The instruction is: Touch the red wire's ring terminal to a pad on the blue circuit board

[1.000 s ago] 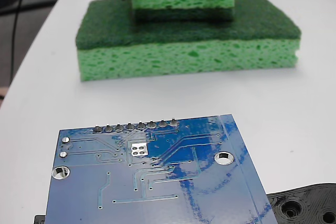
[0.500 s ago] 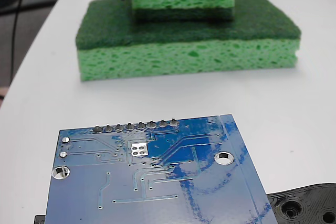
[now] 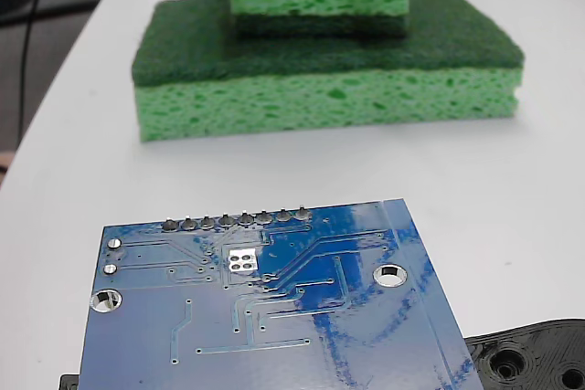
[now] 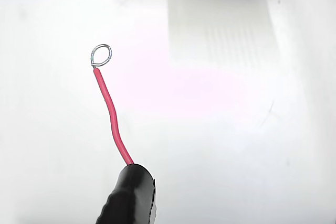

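Wire carried high over the sponges, board waiting at the near edge

From the wrist camera the red wire (image 4: 111, 119) runs up from the claw's black fingertip (image 4: 128, 195) at six o'clock to the ring terminal (image 4: 101, 55) near ten o'clock, hanging free over the white tabletop (image 4: 236, 129). Only the claw's tip is in frame, so I can't tell how its jaws stand, though the wire looks carried. In the fixed view only a dark tip shows at twelve o'clock above the stacked green sponges (image 3: 320, 79). The blue circuit board (image 3: 274, 326) lies at six o'clock, its silver pad (image 3: 242, 260) just below the solder joints (image 3: 236, 220). My advice: come down slowly, ring flat over the square, clear of the rimmed holes (image 3: 391, 275).
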`<action>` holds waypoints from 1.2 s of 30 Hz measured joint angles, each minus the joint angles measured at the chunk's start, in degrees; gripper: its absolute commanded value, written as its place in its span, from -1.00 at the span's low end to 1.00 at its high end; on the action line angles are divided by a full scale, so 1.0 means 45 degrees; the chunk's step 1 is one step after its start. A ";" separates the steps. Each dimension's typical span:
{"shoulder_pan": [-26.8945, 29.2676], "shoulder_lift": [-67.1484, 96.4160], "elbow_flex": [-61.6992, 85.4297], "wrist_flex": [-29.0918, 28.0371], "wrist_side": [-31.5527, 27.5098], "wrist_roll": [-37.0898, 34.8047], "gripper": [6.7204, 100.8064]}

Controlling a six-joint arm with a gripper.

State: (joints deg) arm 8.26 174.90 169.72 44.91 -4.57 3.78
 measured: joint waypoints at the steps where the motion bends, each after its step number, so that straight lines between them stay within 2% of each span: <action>1: 0.0000 -0.0020 -0.0098 0.0039 0.0078 0.0098 0.99; 11: -0.0039 -0.2012 -0.1953 0.0137 0.0430 0.0605 0.99; 18: 0.0156 -0.4414 -0.3457 -0.1094 0.0703 0.0781 0.99; 28: 0.1426 -0.9805 -0.6836 -0.2266 -0.0254 0.0762 0.99; 36: 0.1953 -1.1641 -0.7793 -0.2520 -0.0625 0.1055 0.99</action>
State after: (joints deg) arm 17.05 122.52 134.65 33.57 -7.38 8.53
